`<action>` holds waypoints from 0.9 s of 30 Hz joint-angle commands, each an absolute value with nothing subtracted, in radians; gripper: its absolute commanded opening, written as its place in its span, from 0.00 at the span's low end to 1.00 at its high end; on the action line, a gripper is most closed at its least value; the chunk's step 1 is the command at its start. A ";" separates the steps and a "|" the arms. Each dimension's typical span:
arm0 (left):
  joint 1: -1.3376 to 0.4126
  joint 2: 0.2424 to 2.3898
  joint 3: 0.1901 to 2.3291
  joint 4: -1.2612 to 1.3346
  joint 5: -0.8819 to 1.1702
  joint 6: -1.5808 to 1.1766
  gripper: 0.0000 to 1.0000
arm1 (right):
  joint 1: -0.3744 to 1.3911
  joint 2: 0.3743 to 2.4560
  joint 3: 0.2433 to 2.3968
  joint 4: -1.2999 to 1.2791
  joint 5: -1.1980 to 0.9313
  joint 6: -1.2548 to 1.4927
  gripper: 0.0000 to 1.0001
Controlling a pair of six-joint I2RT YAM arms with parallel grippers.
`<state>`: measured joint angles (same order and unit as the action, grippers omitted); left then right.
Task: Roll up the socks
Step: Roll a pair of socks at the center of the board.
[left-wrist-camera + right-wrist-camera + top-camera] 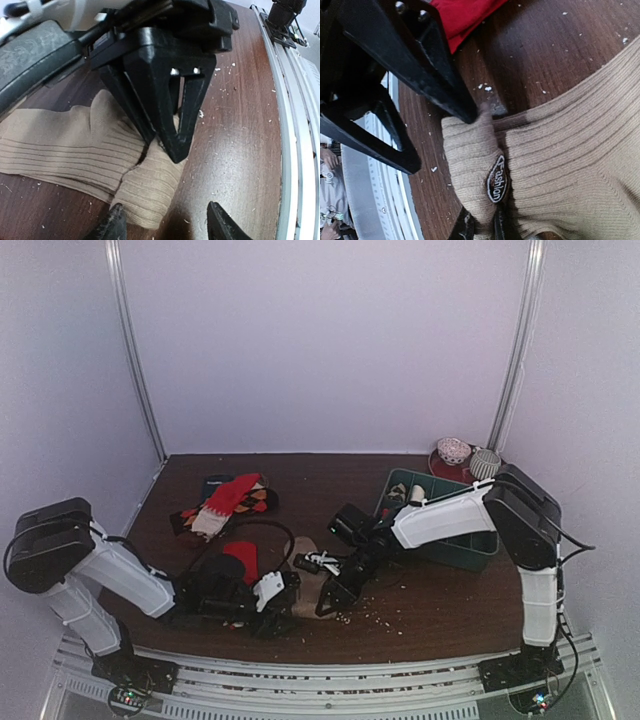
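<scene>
On the dark wooden bench (450, 612), a bright red knit sock (242, 558) lies flat just behind the left pincer (165, 215), whose fingers stand apart over a ribbed tan-brown sock (70, 150). Only the right wrist view shows the "Fashion" label (496, 178) on that sock's folded end, where the right pincer (482, 227) is clamped.

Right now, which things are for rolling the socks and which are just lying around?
For the job: tan sock; right pincer, shut on the tan sock; left pincer, open near it.

Just lying about: red sock; green bin; patterned sock pile; two patterned balls; black cable.
</scene>
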<state>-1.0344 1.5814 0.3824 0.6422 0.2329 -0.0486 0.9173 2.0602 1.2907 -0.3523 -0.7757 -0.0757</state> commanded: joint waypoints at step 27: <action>-0.980 1.776 0.433 0.611 0.366 -0.397 0.00 | 0.930 1.716 0.974 0.041 -0.536 -0.002 0.46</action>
<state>-1.0130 1.7432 0.4675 0.7193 0.3340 -0.2176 0.9283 1.9079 1.1252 -0.2653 -0.7128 -0.0471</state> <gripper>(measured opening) 0.029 0.411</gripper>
